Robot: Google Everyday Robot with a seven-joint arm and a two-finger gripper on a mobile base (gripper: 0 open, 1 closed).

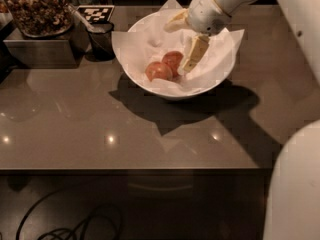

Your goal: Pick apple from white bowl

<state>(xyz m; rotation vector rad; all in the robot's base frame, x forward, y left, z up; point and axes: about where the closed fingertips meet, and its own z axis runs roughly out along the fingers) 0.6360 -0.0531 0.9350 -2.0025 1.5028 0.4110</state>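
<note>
1. Camera view: the white bowl [172, 92] stands on the bench [100, 129] in the upper middle of the frame, lined with crinkled paper [231, 38].
2. The apple [158, 71] lies low in the bowl, left of center, touching a darker apple [172, 59] just behind it.
3. The claw [177, 48] reaches in from the upper right, its fingers spread apart and holding nothing; the lower finger [195, 54] hangs just beside the darker apple.
4. A dark cup [101, 40] sits left of the bowl.

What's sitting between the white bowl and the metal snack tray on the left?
In the camera view, a small dark cup stands there. The gripper, open, hangs inside the white bowl.
</note>
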